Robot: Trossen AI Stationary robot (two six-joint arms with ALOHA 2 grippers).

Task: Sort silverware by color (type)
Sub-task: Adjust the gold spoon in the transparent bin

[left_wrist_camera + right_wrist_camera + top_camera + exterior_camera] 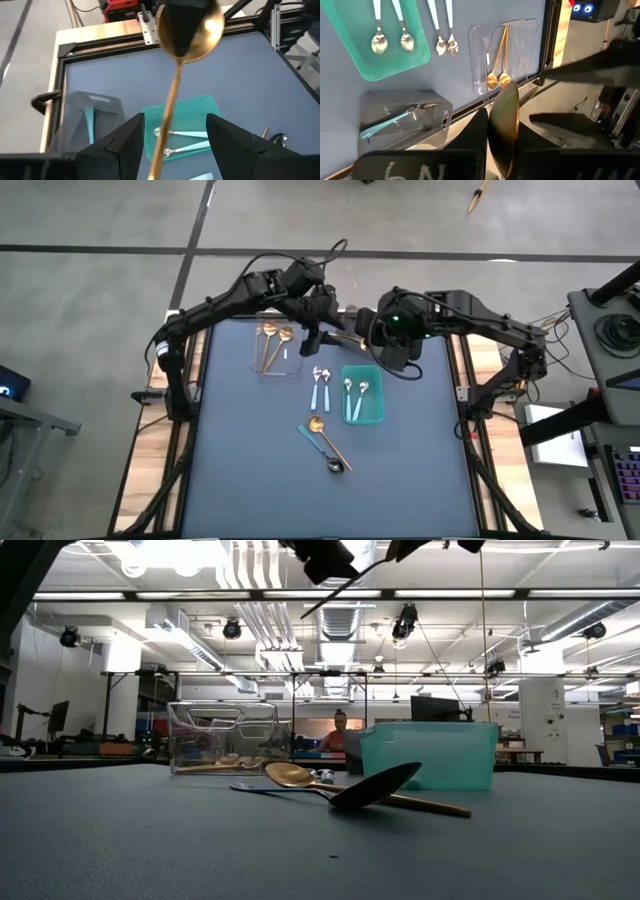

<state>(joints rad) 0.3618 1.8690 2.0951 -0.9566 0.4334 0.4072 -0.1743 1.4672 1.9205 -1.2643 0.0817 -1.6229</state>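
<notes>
Pretty evenly lit overall, light coming from the ceiling lights (180, 555) that blow out to white glare in the low view. The worktop (240, 470) looks flat and matte from above, only soft shadows under the arms. Low view keeps the near mat dim. In the left wrist view the gold spoon (187, 30) up close is soft and shiny, and in the right wrist view the near foreground is blurry too.

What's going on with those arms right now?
Right gripper shut on gold spoon; left gripper open around its handle, above table. Nothing in the way.
</notes>
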